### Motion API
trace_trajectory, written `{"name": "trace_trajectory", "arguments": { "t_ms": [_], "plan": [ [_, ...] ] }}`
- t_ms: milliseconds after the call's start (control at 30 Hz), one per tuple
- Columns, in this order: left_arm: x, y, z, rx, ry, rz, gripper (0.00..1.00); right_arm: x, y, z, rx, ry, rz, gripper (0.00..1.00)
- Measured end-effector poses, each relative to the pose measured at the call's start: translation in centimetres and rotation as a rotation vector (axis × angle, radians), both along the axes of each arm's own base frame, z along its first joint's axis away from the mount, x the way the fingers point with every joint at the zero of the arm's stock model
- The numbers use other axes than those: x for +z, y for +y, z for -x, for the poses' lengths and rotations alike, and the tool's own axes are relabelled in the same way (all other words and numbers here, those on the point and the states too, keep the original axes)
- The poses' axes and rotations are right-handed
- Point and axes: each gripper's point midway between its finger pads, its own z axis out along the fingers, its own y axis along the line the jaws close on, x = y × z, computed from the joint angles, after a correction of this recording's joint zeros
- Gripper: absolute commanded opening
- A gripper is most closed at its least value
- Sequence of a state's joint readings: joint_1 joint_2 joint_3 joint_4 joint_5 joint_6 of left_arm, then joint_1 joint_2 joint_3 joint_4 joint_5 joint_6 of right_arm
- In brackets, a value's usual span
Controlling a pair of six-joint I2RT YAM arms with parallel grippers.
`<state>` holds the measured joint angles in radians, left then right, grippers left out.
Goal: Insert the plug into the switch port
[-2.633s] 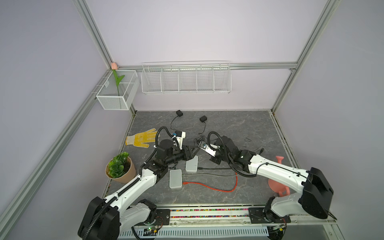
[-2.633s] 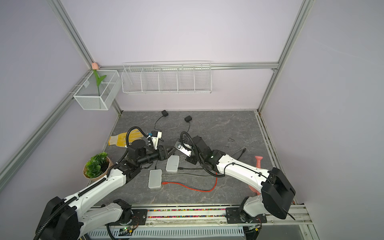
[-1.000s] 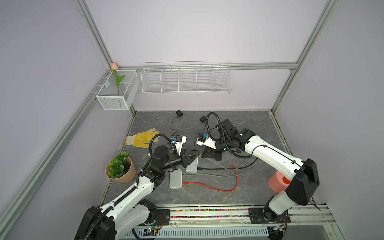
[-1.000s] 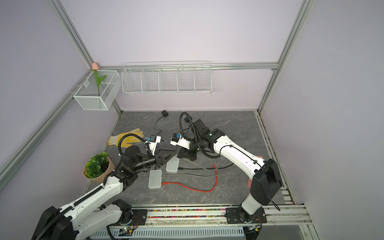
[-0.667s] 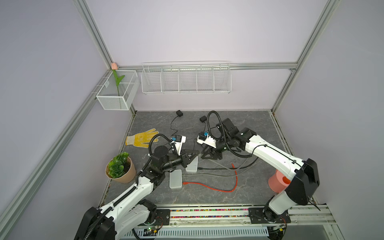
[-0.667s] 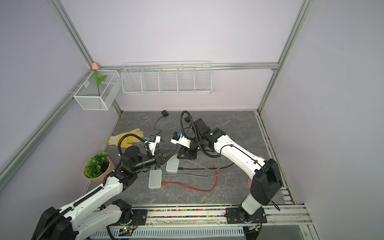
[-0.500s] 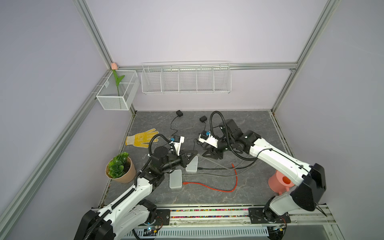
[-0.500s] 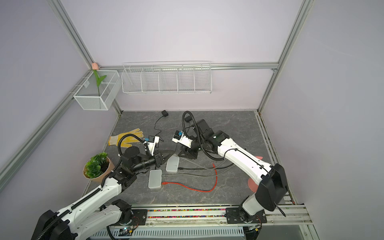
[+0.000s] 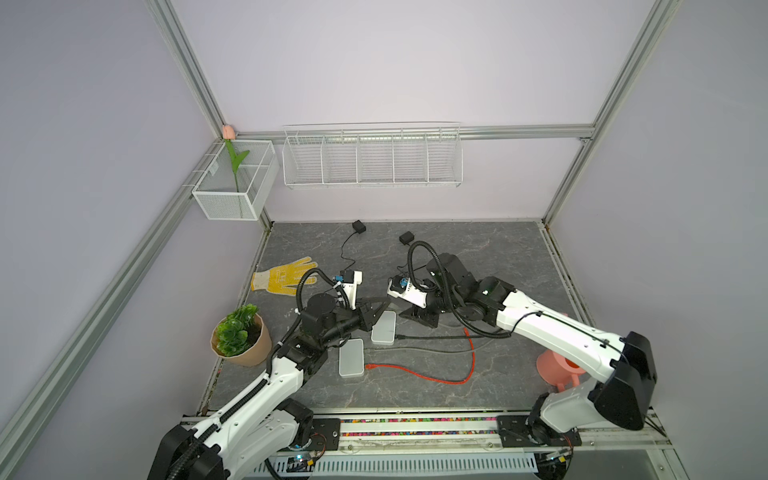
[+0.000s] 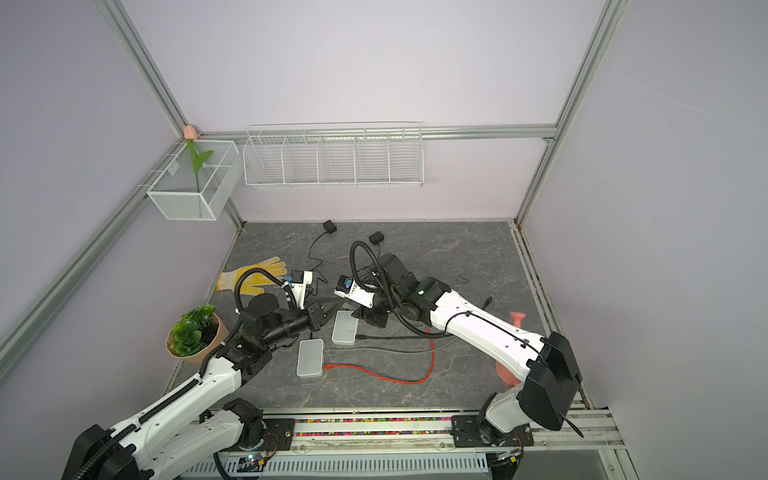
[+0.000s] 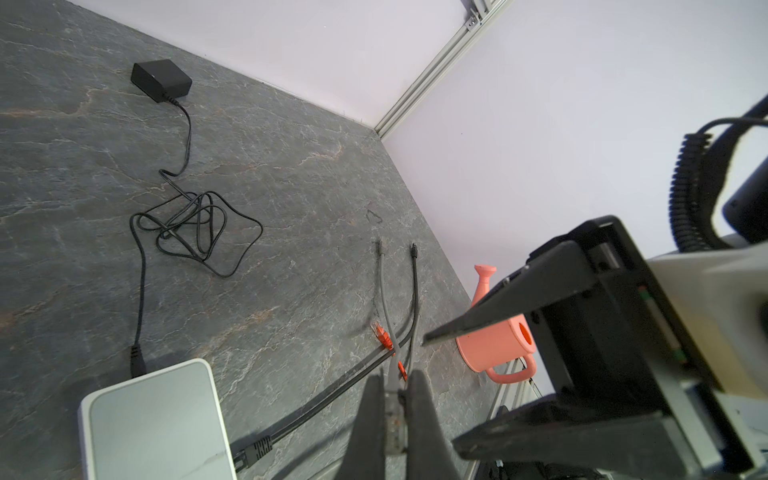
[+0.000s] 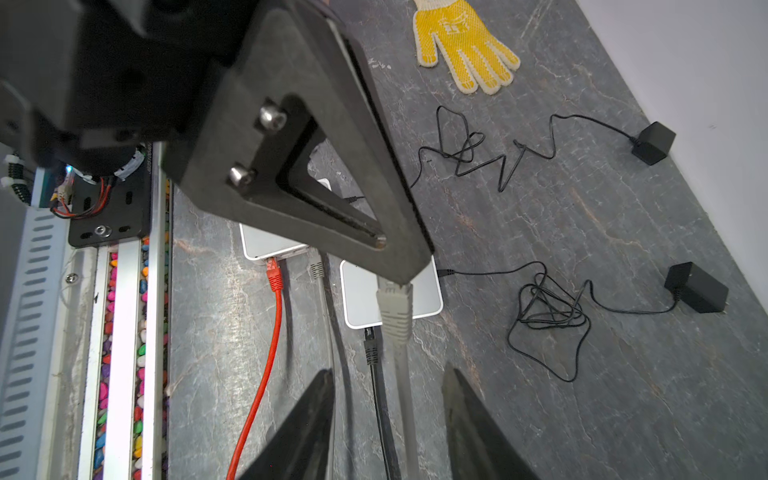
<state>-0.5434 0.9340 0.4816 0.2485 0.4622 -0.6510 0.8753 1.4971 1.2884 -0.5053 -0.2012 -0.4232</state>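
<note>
**cable_guy:** going left to right, what's sitting over on the left?

**yam_fan:** a potted plant [image 9: 239, 338] is sitting at the left edge of the table [image 9: 498, 257]. a yellow glove [image 9: 284, 279] is lying flat a bit behind it.

**cable_guy:** and the left gripper?

**yam_fan:** the left gripper [image 11: 395, 378] is squeezing its fingers together on the grey plug [image 12: 395, 307], pinching it right at the tips. the plug is being held up off the table, over the far switch [image 9: 383, 328], and it's not sitting in a port yet. in the right wrist view it's poking out past the fingertip and overlapping the top of that switch.

**cable_guy:** what about the other box?

**yam_fan:** the near switch [image 9: 351, 357] is lying just beside the far one, toward the front rail, with a red cable [image 9: 419, 376] ending at its edge. a black plug [image 12: 370, 345] is lying right at the far switch's edge, can't tell if it's actually in.

**cable_guy:** right side?

**yam_fan:** the right gripper [image 12: 388, 372] is facing the left one with its fingers spread, gripping nothing. the grey cable [image 12: 405, 399] is running back from the plug through the gap between them, and I can't tell if it's brushing a finger. further right a pink watering can [image 9: 557, 368] is standing near the table's right edge, partly hidden behind the right arm.
</note>
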Motion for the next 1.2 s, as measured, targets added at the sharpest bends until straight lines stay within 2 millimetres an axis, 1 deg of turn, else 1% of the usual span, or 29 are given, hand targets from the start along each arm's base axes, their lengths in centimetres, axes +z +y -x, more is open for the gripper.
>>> {"name": "trace_trajectory", "arguments": {
  "t_ms": [167, 333, 533, 767, 800, 900, 933, 1033, 1067, 1100, 1133, 1167, 1200],
  "plan": [
    [0.0, 0.1, 0.0, 0.005, -0.001, 0.0, 0.0, -0.6, 0.6, -0.2, 0.005, 0.008, 0.01, 0.45],
    [-0.1, 0.1, 0.0, 0.005, 0.004, -0.003, 0.0, -0.2, 1.1, -0.6, 0.004, -0.006, -0.005, 0.42],
    [-0.2, 0.2, 0.1, 0.006, 0.012, -0.008, 0.0, -0.3, 1.7, -1.2, 0.004, -0.009, -0.005, 0.41],
    [0.1, 0.4, 0.2, 0.014, 0.008, -0.008, 0.0, -1.3, 2.1, -1.2, 0.006, -0.007, 0.019, 0.4],
    [0.2, 0.4, 0.2, 0.015, 0.008, -0.008, 0.0, -1.3, 2.1, -1.2, 0.005, -0.007, 0.022, 0.37],
    [0.3, 0.4, 0.1, 0.017, 0.007, -0.008, 0.0, -1.4, 2.1, -1.3, 0.005, -0.015, 0.026, 0.18],
    [0.3, 0.4, 0.1, 0.021, 0.005, -0.008, 0.0, -1.4, 2.1, -1.3, 0.004, -0.013, 0.026, 0.14],
    [0.3, 0.6, -0.1, 0.035, 0.008, -0.014, 0.01, -1.4, 2.2, -1.3, 0.002, -0.025, 0.031, 0.12],
    [0.3, 0.6, -0.2, 0.041, 0.009, -0.018, 0.12, -1.4, 2.2, -1.3, 0.001, -0.03, 0.029, 0.12],
    [0.3, 0.7, -0.3, 0.047, 0.011, -0.026, 0.4, -1.5, 2.3, -1.4, -0.001, -0.038, 0.025, 0.11],
    [0.2, 0.8, -0.4, 0.054, 0.014, -0.034, 0.63, -1.6, 2.3, -1.4, -0.002, -0.042, 0.022, 0.1],
    [0.1, 1.0, -0.4, 0.062, 0.017, -0.042, 0.7, -1.6, 2.2, -1.4, -0.005, -0.046, 0.024, 0.1],
    [0.0, 1.3, -0.5, 0.08, 0.022, -0.052, 0.74, -1.8, 2.1, -1.4, -0.008, -0.047, 0.028, 0.09]
  ]
}}
